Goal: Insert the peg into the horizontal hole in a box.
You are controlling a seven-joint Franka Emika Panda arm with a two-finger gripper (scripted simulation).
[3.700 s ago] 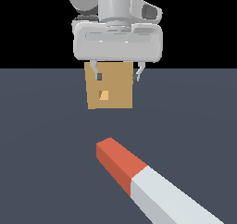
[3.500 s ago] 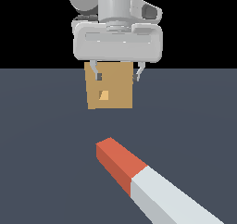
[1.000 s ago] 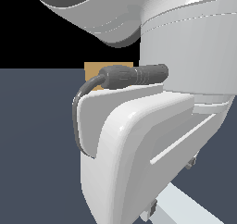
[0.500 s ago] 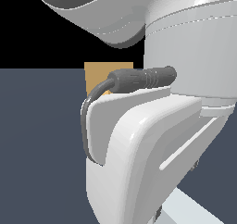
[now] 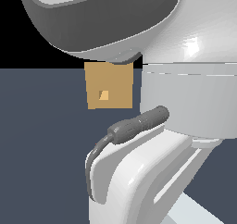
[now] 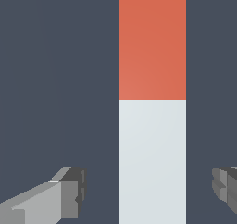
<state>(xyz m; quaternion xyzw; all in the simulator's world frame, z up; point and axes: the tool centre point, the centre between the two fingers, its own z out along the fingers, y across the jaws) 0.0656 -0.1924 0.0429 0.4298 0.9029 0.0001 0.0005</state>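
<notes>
In the wrist view the peg [image 6: 152, 126] lies on the dark floor, its red-orange end leading into its pale grey-white part. My gripper [image 6: 149, 196] is open and straddles the white part, one fingertip [image 6: 69, 198] on each side with a wide gap to the bar. In the exterior view the tan box [image 5: 110, 86] stands behind the arm with its small square hole [image 5: 104, 95] facing the camera. Only a pale corner of the peg [image 5: 196, 211] shows there; my arm hides the gripper and the rest of the bar.
The arm's white and grey body [image 5: 185, 102] fills most of the exterior view, with a dark cable [image 5: 134, 126] across it. Everything rests on a dark blue-grey floor [image 5: 41, 149].
The arm has swung from over the box down toward the camera and now covers the peg. Over the last second it kept shifting, uncovering more of the box and its hole.
</notes>
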